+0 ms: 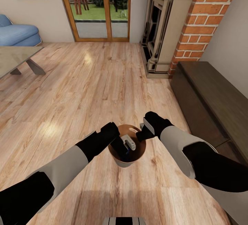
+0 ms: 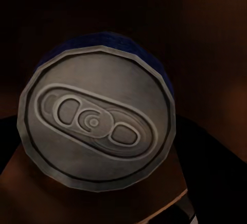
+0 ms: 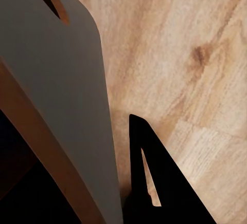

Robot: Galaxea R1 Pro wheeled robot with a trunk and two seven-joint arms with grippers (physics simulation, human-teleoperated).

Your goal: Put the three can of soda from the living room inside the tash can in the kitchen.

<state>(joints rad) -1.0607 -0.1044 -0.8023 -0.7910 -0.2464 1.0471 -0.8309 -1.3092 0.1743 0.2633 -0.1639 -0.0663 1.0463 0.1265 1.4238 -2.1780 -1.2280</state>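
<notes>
Coppery inside, the bin (image 1: 136, 154) is sitting on the wood floor (image 1: 86, 90) between our arms. Our left claw (image 1: 121, 145) is reaching into it, over a can (image 2: 98, 124); whether it is pinching, we cannot tell. Our right claw (image 1: 142, 134) is clamping the rim. A tug may be tipping the bin.

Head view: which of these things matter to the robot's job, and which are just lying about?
Part of the job:
- trash can
- soda can, grey top seen in the left wrist view
- left gripper, reaching into the bin
- right gripper, at the bin's rim

Just lying about:
- blue sofa
- glass coffee table
- brick fireplace
- glass doors
- dark cabinet
</notes>
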